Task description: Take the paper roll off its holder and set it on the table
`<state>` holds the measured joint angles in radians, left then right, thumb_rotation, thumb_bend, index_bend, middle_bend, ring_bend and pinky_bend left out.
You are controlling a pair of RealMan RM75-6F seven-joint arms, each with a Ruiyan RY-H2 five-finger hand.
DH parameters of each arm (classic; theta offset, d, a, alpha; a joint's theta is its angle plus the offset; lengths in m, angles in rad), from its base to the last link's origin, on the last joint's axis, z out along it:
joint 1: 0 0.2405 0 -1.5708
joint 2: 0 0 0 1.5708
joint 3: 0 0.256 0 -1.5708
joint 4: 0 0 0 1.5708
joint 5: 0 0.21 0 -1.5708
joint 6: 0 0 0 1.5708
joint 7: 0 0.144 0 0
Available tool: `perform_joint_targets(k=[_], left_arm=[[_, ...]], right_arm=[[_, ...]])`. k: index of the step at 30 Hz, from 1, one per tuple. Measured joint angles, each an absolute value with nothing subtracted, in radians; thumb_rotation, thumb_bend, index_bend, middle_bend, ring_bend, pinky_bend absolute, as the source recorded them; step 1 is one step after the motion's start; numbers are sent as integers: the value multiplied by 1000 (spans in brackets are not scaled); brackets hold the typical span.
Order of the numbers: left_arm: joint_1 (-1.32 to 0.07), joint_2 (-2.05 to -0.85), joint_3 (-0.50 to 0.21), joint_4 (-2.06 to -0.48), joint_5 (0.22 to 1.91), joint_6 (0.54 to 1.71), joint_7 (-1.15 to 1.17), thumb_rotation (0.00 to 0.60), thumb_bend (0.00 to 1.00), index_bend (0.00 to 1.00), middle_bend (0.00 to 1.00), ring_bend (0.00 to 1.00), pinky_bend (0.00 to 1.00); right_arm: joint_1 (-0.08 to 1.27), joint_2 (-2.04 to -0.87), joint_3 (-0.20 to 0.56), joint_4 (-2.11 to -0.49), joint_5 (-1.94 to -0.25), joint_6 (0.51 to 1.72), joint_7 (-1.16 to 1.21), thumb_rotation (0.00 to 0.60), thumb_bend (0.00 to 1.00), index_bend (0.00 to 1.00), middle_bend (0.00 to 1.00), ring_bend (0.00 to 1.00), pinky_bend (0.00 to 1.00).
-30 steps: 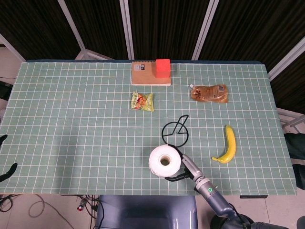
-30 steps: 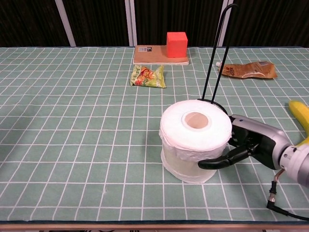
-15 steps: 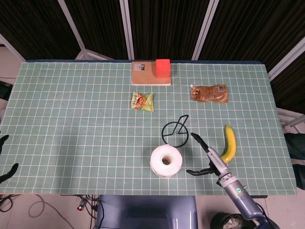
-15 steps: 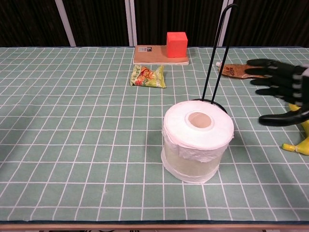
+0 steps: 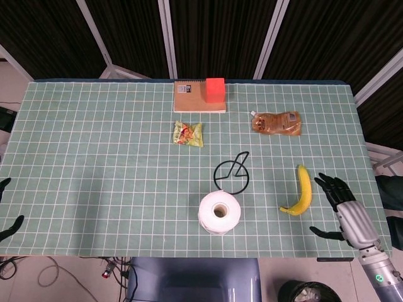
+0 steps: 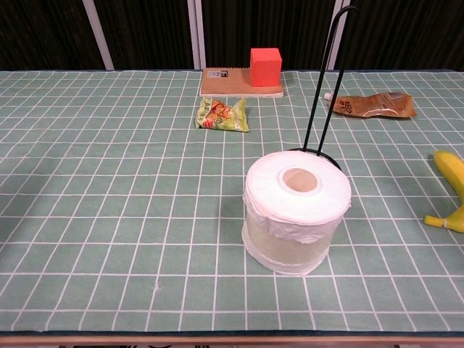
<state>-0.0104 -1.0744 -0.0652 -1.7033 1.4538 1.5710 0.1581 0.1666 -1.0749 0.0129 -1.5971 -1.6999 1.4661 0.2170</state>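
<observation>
The white paper roll (image 5: 220,212) (image 6: 297,210) stands upright on the table, off the holder and just in front of it. The black wire holder (image 5: 232,173) is bare, its thin rod (image 6: 330,72) rising behind the roll. My right hand (image 5: 343,207) hovers near the table's front right, past the banana, with fingers spread and nothing in it. It is well apart from the roll and absent from the chest view. Only two dark fingertips of my left hand (image 5: 6,220) show at the far left edge of the head view, apart and holding nothing.
A banana (image 5: 301,192) (image 6: 451,185) lies right of the roll. Further back are a green snack packet (image 5: 188,133), a brown pouch (image 5: 277,122) and a red cube (image 5: 215,89) on a brown notebook (image 5: 190,97).
My right hand drew away from the roll to the right, leaving the chest view. The roll stayed upright on the table. The left hand has not moved.
</observation>
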Motion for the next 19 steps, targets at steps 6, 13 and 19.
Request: perform_joint_targets(k=[6,13,19], left_arm=[[-14,-1078,-63,-1698,1460,1569,163,600,223,121,0,0,32],[-17,-1080,-60,-1692,1470,1565,162,600,223,121,0,0,32],[-17,-1081,-59,-1689,1475,1569,155,600,223,121,0,0,33]], right_arm=[[102,-1157,17,-1468,-1727,1592,-51,600,0,0,0,0,0],[91,-1178,20,-1444,-1733,1599,-76,600,0,0,0,0,0],[86,-1178,25,-1451,-1726,1612,-74,600,0,0,0,0,0]])
